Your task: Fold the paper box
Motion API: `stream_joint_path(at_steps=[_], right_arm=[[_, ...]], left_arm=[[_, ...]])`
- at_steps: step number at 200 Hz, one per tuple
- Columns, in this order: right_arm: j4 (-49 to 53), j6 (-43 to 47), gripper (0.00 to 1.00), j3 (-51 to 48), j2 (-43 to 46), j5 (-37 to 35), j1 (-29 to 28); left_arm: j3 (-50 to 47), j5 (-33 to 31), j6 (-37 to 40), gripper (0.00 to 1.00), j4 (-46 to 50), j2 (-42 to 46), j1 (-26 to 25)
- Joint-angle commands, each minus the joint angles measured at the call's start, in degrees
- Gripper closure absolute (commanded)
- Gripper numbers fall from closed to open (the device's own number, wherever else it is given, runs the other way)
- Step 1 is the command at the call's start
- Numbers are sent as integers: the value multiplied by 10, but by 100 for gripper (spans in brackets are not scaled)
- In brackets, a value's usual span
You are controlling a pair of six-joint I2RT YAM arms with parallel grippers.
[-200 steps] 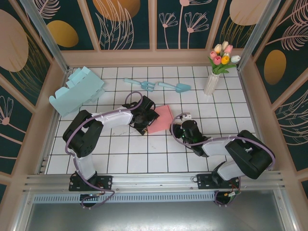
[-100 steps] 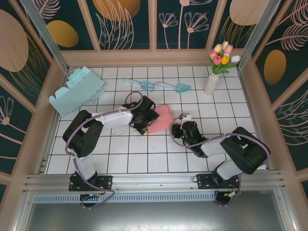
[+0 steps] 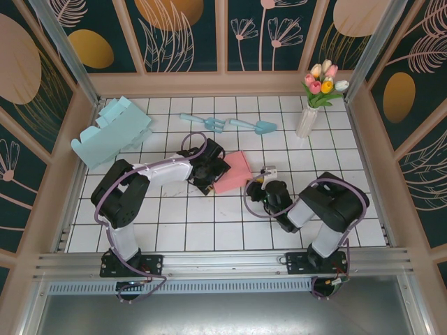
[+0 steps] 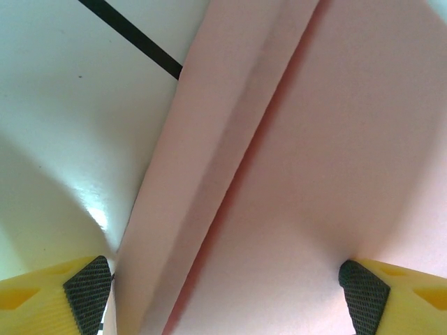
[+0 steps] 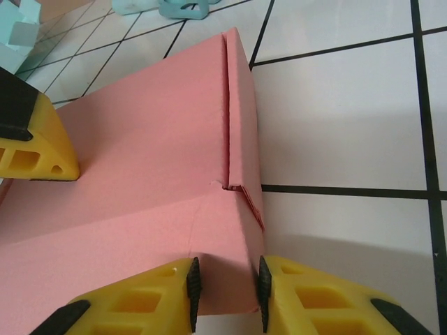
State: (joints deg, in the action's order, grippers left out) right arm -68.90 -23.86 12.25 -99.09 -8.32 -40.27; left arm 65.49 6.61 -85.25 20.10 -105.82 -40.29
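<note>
Pink box point(image 5: 154, 153) corner pinched by right tool point(image 5: 225, 293), left tool point(image 4: 223, 296) spread wide over it, free tiles point(image 5: 335, 125) beside

Two paper boxes are counted: one pink paper box point(image 3: 236, 172) near the middle of the table point(image 3: 174, 230), and one pale blue paper box point(image 3: 112, 132) at ten o'clock. Two small blue garden tools are found at twelve o'clock, one fork point(image 3: 204, 123) and one trowel point(image 3: 255, 126). One white vase point(image 3: 306, 121) is seen at two o'clock; about six tulips point(image 3: 323, 80) are held in it, though an exact count cannot be made. Two grippers are counted, the left gripper point(image 4: 223, 293) and the right gripper point(image 5: 225, 286), each with two yellow fingers point(image 5: 307, 300).
</note>
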Motion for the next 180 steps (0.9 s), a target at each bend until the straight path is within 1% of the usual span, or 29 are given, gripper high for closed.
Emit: stream_joint_path(at_steps=[1,36,63,80,98,129,161,180], right_arm=[[-34,2,68,-11,-37,12,-4],[-45,7,66,18,-81,19,-14],[-62,-3,61,14,-95,9,-14],[-40,-7,55,13,-78,-4,-14],[-17,-7,52,15,-59,-2,-15],[-9,-6,47,2,-27,8,-14],[52,4,42,-6,44,-7,-14],[121,9,40,4,97,-5,-11]], left_arm=[[-18,-33,8,13,104,-40,7],[-7,-31,8,13,106,-44,7],[-5,-34,10,13,110,-42,7],[-4,-38,9,12,114,-40,8],[-2,-36,9,12,114,-42,10],[-1,-34,11,13,114,-40,20],[-2,-44,12,13,119,-39,22],[-3,-45,13,13,120,-43,23]])
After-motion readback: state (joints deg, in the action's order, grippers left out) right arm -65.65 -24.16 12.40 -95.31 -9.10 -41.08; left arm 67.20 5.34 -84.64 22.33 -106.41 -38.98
